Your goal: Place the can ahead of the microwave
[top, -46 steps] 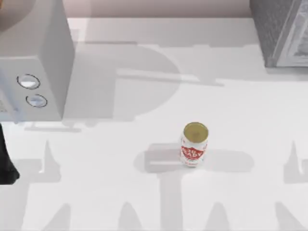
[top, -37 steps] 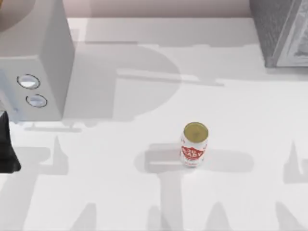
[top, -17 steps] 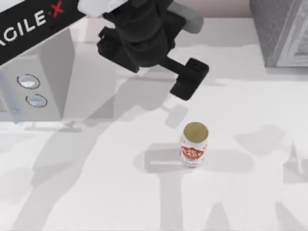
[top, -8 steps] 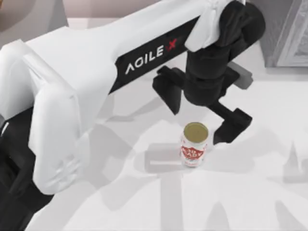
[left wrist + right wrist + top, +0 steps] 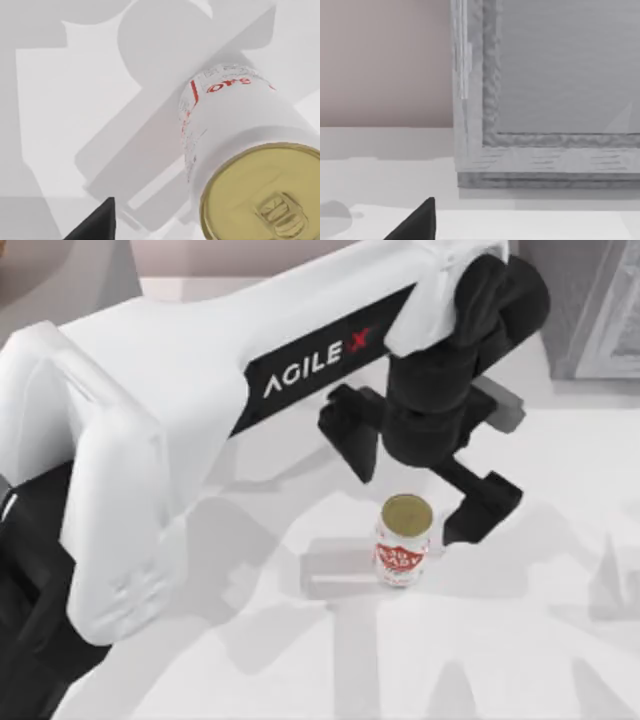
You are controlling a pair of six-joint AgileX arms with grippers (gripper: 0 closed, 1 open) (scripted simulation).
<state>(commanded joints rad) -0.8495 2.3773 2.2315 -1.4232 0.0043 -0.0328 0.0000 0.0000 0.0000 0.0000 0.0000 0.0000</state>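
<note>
The can (image 5: 403,540) stands upright right of the table's middle, with a dull gold top and a red-and-white label. My left gripper (image 5: 412,498) hangs open just above and behind it. One black finger (image 5: 352,435) is off the can's far left and the other finger (image 5: 482,505) is close by its right side, neither touching. The left wrist view looks down on the can (image 5: 245,165) from close range, with one fingertip (image 5: 95,225) at the edge. Of the microwave (image 5: 70,275) only a grey patch shows at the far left, behind my left arm. My right arm is parked.
A darker grey speckled box (image 5: 590,300) stands at the table's far right corner, and the right wrist view faces it (image 5: 545,75). My left arm's white link (image 5: 200,410) spans the table's left half. White tabletop (image 5: 520,640) lies open near the front.
My left arm swung in from the left edge across the table to hover over the can. In the last half second it barely shifted. The can has not moved.
</note>
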